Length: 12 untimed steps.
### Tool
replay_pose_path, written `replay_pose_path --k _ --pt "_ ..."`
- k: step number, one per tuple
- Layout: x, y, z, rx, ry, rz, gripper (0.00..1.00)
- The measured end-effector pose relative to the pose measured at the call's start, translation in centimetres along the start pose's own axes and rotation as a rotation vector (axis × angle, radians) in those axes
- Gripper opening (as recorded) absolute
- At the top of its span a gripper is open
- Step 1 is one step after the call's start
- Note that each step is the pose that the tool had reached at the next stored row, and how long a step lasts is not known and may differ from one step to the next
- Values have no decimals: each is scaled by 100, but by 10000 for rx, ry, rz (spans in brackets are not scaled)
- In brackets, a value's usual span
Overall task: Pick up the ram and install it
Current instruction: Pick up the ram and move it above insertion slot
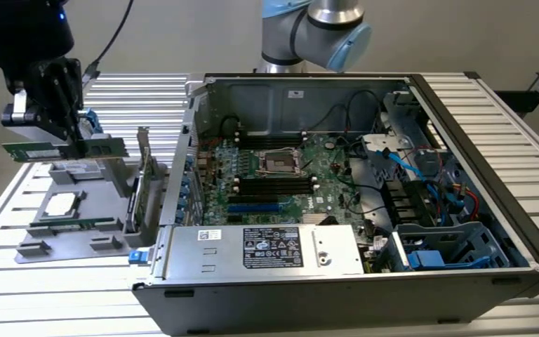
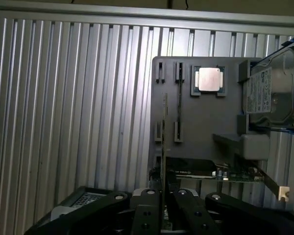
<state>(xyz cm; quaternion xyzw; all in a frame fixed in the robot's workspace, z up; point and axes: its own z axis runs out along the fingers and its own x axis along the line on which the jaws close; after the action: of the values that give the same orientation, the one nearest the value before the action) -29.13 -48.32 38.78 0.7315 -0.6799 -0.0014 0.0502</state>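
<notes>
heads up on the risky bit first: your end effector (image 1: 62, 135) has the ram stick (image 1: 106, 147) pinched on its broad faces, roughly mid-length, with both ends hanging free. my guess is any bump or fast swing could let it pivot or slide in that pinch. a stick that's gone crooked won't line up with a narrow slot and could jam or get stressed. the other worry is the upright card (image 1: 143, 172) and the case wall (image 1: 180, 175), which stand between the stick and the board. a low pass could clip the long end on either one.

as for the end effector itself, it's mostly closed, the fingers (image 2: 146, 208) pressed in on the stick from both sides, and it holds nothing else. in the wrist view you see the stick edge-on, running straight out from between them.

the stick sits level in the air, over the grey parts holder (image 1: 73, 210) on the exterior view's left, and it looks clear of it. the holder has a cpu chip (image 2: 208, 80) on it and a hard drive (image 2: 274, 88) beside that. the open computer (image 1: 363, 91) is right beside the holder on the ribbed bench (image 1: 26, 295), toward the exterior view's right, with the black memory slots (image 1: 274, 184) in the middle of its board.
</notes>
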Motion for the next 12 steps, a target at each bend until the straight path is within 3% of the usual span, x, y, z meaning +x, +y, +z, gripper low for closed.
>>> replay_pose_path --k 12 --pt "3 -381 -138 -45 -3 -3 15"
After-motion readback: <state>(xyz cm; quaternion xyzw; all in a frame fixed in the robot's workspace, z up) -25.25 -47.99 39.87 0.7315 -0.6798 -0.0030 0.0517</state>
